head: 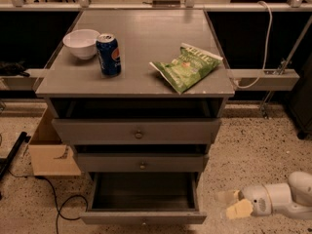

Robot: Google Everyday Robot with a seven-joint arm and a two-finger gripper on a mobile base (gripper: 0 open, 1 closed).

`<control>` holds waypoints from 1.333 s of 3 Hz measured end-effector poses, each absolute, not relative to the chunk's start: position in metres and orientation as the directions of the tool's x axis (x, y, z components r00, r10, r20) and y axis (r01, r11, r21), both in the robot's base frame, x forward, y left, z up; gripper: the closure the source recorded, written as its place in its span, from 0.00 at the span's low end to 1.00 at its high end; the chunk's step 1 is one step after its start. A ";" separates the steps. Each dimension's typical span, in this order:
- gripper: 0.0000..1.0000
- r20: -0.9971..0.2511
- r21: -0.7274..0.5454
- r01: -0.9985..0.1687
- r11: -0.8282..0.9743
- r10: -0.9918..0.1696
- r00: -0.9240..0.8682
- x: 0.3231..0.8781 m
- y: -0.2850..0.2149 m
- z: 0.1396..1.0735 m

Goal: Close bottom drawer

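Note:
The bottom drawer [143, 217] of the grey cabinet is pulled far out. Its slim front panel sits near the frame's lower edge and its dark, empty box [144, 191] shows behind it. Above it, the middle drawer [141, 163] and the top drawer [137, 130] stand slightly out. My gripper [231, 203] is low over the floor at the lower right, to the right of the bottom drawer's front corner and apart from it. Its fingers [238, 209] point left and stand apart, holding nothing.
On the cabinet top [146, 38] are a white bowl [81, 43], a blue soda can [108, 54] and a green chip bag [186, 66]. A cardboard box [51, 152] and a black cable [58, 201] lie on the floor at left. Rails and a white cable [261, 77] run at right.

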State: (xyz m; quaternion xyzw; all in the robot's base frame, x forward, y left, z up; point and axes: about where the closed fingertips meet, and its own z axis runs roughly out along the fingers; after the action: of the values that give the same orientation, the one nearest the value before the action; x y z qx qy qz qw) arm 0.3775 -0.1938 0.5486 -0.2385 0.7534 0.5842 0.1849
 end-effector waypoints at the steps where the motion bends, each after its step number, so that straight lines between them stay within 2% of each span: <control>1: 0.00 -0.574 0.808 -0.584 0.083 -0.117 -0.811 0.364 -0.181 0.529; 2: 0.00 -0.572 0.813 -0.580 0.059 -0.113 -0.813 0.361 -0.178 0.524; 4: 0.00 -0.754 0.657 -0.753 -0.042 -0.051 -0.655 0.360 -0.169 0.538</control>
State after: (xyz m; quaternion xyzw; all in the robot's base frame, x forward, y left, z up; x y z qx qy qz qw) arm 0.3600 -0.1688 0.5384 -0.3154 0.6369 0.6494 0.2705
